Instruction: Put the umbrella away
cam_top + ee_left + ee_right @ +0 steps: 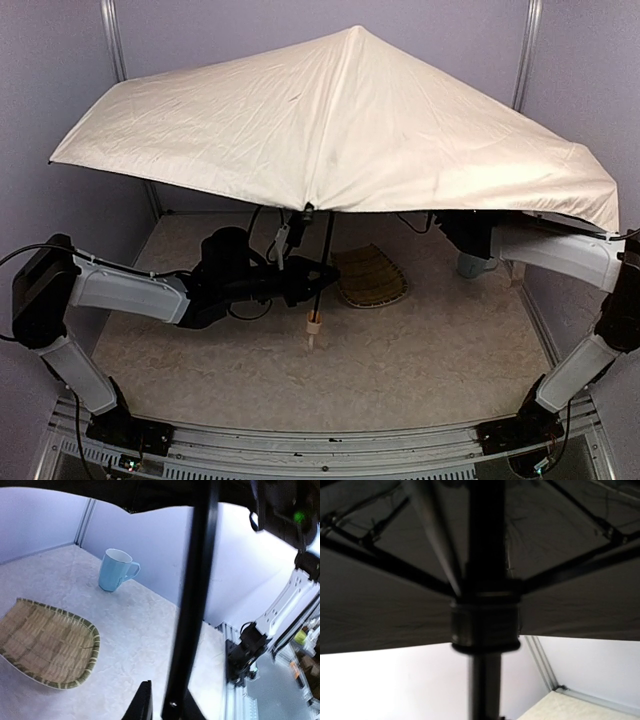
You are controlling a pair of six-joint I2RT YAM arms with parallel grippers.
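Open umbrella (340, 130) spans the top view's upper half. The left gripper (312, 283) clenches its shaft (325, 245) at centre. Only the right wrist view shows the ribs (385, 567), from beneath. The right gripper is hidden under the canopy, so I cannot tell its grip.

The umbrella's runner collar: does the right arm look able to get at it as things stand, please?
Probably yes. The right arm reaches under the open canopy, and its wrist view shows the runner collar close ahead on the shaft, nothing in front. The left gripper holds the shaft lower down.
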